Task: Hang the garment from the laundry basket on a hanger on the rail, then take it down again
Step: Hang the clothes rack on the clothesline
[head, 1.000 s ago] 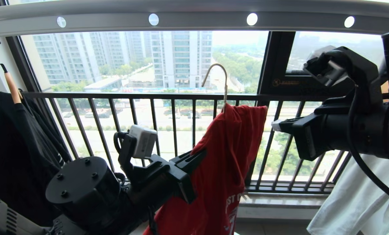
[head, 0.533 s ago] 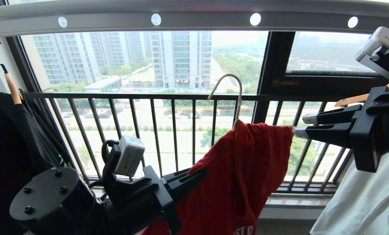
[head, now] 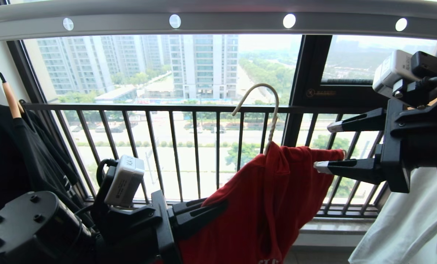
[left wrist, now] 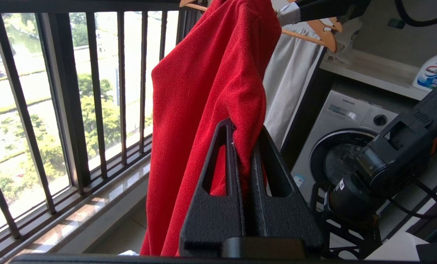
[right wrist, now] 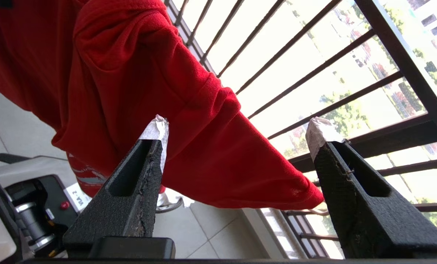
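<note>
A red T-shirt (head: 262, 205) is seen draped over a cream wire hanger (head: 268, 110), whose hook is held free in the air below the grey holed rail (head: 218, 22) and in front of the black balcony railing (head: 189, 146). The shirt's lower left shoulder is pinched between the closed fingers of the left gripper (left wrist: 242, 161). The right gripper (head: 325, 146) is held with fingers spread wide, the shirt's other sleeve end lying between them, touched by neither. A black garment (head: 17, 154) hangs beyond the left gripper
</note>
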You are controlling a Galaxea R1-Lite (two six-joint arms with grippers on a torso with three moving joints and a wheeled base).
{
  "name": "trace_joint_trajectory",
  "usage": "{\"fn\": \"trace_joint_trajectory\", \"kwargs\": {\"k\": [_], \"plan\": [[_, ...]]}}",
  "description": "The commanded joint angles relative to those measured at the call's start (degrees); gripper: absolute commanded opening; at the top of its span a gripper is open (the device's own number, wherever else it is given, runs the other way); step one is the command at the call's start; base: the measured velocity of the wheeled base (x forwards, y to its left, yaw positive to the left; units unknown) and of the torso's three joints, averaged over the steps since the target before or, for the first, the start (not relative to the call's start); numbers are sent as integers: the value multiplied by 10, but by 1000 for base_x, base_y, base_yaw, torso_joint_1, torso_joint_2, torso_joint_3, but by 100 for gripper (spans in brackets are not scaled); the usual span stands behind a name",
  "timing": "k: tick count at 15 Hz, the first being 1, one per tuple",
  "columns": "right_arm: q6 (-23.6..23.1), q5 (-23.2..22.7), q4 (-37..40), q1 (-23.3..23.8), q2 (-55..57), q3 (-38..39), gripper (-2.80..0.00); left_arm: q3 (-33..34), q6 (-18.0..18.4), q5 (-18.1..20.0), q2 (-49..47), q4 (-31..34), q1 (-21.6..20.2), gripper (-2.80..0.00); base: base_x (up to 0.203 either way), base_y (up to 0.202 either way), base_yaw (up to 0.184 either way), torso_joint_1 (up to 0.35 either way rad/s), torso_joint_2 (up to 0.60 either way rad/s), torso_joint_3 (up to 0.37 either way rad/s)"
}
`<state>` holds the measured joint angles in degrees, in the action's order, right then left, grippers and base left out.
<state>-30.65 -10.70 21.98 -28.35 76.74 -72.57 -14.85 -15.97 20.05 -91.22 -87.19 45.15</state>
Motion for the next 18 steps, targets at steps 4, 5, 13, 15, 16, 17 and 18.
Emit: {"fn": "trace_joint_trajectory", "kwargs": {"k": [4, 5, 13, 15, 16, 17, 18], "plan": [[-87, -50, 9, 38, 17, -4, 0, 17, -4, 35, 28, -5, -5, -280, 0, 0, 0, 0, 0, 0], [-90, -62, 12, 38, 16, -4, 0, 18, -4, 35, 29, -5, -5, -280, 0, 0, 0, 0, 0, 0], [-92, -136, 62, -14, 25, -20, 0, 15, -3, 35, 42, -5, -5, -280, 0, 0, 0, 0, 0, 0], [-91, -172, 68, -17, 34, -26, 0, 13, -3, 35, 48, -5, -5, -280, 0, 0, 0, 0, 0, 0], [-90, -184, 74, -18, 39, -34, 0, 13, -3, 35, 48, -5, -5, -280, 0, 0, 0, 0, 0, 0], [-90, -199, 81, -18, 42, -39, 0, 12, -3, 35, 48, -5, -5, -280, 0, 0, 0, 0, 0, 0], [-90, -211, 87, -22, 43, -40, 0, 10, -3, 35, 49, -5, -5, -280, 0, 0, 0, 0, 0, 0]]}}
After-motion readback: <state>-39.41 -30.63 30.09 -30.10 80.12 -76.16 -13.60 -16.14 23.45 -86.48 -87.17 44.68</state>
